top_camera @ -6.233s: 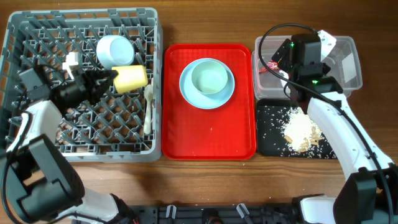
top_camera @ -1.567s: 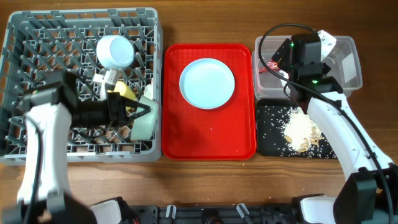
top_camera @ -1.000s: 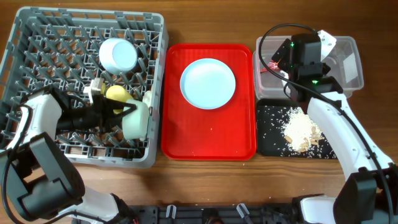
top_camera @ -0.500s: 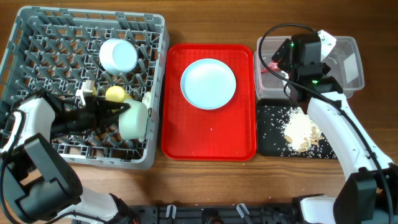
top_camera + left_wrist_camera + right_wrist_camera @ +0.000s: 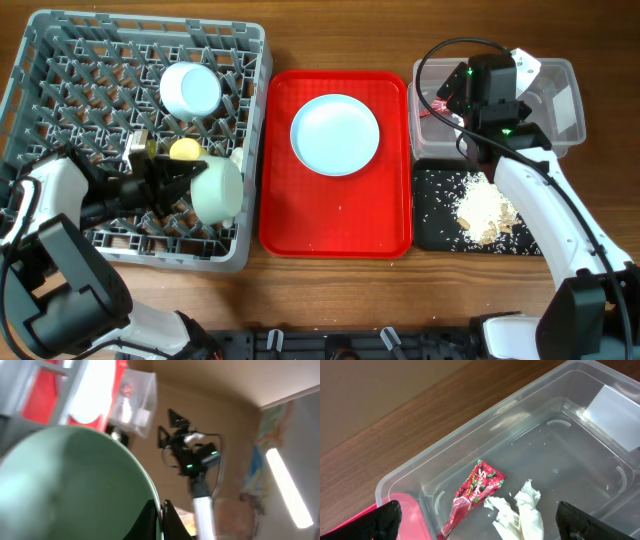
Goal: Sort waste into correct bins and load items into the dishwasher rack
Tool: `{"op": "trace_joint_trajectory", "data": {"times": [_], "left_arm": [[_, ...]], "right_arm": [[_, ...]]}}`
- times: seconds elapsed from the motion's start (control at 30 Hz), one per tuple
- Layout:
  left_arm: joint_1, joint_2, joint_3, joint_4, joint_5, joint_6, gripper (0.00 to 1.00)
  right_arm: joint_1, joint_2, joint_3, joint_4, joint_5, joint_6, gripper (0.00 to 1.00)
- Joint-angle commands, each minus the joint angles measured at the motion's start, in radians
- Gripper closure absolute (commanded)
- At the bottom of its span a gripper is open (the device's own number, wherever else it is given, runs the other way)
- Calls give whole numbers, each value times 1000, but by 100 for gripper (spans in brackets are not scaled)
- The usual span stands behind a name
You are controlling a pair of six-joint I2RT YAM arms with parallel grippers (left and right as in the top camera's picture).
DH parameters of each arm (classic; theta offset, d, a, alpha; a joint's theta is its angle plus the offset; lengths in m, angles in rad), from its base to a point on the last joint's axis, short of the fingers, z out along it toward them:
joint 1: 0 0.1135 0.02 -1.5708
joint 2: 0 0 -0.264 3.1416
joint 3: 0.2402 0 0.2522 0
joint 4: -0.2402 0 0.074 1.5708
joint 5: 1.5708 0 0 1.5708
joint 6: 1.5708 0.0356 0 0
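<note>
We see the left hand (image 5: 188,179) clamped on the pale green bowl (image 5: 220,190), tipped sideways in the dishwasher rack (image 5: 60,60), and the right hand (image 5: 480,520), jaws apart, over the clear tub (image 5: 560,425) holding the red wrapper (image 5: 475,487) and tissue (image 5: 520,510)

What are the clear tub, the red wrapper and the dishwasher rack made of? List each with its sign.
Clear tub: seemingly hard transparent plastic, glossy; its walls are see-through.
Red wrapper: likely thin foil or plastic film; shiny, creased, printed.
Dishwasher rack: looks like moulded grey plastic, matte, with a grid of pegs.
</note>
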Motion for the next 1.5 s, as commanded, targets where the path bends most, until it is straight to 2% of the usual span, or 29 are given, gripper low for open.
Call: {"op": "trace_joint_trajectory", "data": {"times": [0.0, 0.07, 0.1, 0.23, 0.27, 0.3, 0.33, 0.5, 0.57, 0.6, 0.67, 0.73, 0.77, 0.8, 0.87, 0.9, 0.93, 0.97, 1.03, 1.1, 1.33, 1.37, 1.4, 1.47], "left_arm": [[37, 10, -4, 40, -188, -11, 96], [74, 10, -4, 124, -255, -113, 96], [92, 10, -4, 192, -328, -209, 96], [111, 10, -4, 288, -411, -310, 94], [111, 10, -2, 301, -410, -344, 83], [111, 10, 3, 308, -410, -356, 62], [110, 10, 20, 307, -410, -359, 0], [110, -109, 167, 285, -417, -455, 0], [97, -224, 218, 285, -492, -530, 0], [70, -315, 228, 285, -595, -586, 0], [-34, -476, 227, 277, -813, -684, 0], [-179, -586, 227, 286, -955, -747, 0], [-288, -636, 227, 297, -964, -777, 0], [-338, -649, 227, 296, -964, -805, 0], [-444, -651, 225, 273, -967, -826, 3], [-518, -644, 208, 254, -1007, -827, 35], [-566, -639, 187, 243, -1035, -834, 82], [-616, -636, 148, 238, -1080, -877, 96], [-719, -627, 29, 245, -1234, -974, 96], [-761, -595, -75, 299, -1349, -1030, 96], [-761, -409, -108, 420, -1551, -1066, 96], [-760, -398, -106, 392, -1672, -1127, 96], [-758, -399, -93, 296, -1866, -1295, 96], [-761, -410, -55, 220, -1922, -1407, 96]], "right_arm": [[-3, -16, 8, 2, 17, 7, 0], [-3, -16, 8, 2, 17, 7, 0], [-3, -16, 8, 2, 17, 7, 0], [-3, -16, 8, 2, 17, 7, 0], [-3, -16, 8, 2, 17, 7, 0], [-3, -16, 8, 2, 17, 7, 0], [-3, -16, 8, 2, 17, 7, 0], [-3, -16, 8, 2, 17, 7, 0], [-3, -16, 8, 2, 17, 7, 0], [-3, -16, 8, 2, 17, 7, 0], [-3, -16, 8, 2, 17, 7, 0], [-3, -16, 8, 2, 17, 7, 0], [-3, -16, 8, 2, 17, 7, 0], [-3, -16, 8, 2, 17, 7, 0], [-3, -16, 8, 2, 17, 7, 0], [-3, -16, 8, 2, 17, 7, 0], [-3, -16, 8, 2, 17, 7, 0], [-3, -16, 8, 2, 17, 7, 0], [-3, -16, 8, 2, 17, 7, 0], [-3, -16, 8, 2, 17, 7, 0], [-3, -16, 8, 2, 17, 7, 0], [-3, -16, 8, 2, 17, 7, 0], [-3, -16, 8, 2, 17, 7, 0], [-3, -16, 8, 2, 17, 7, 0]]}}
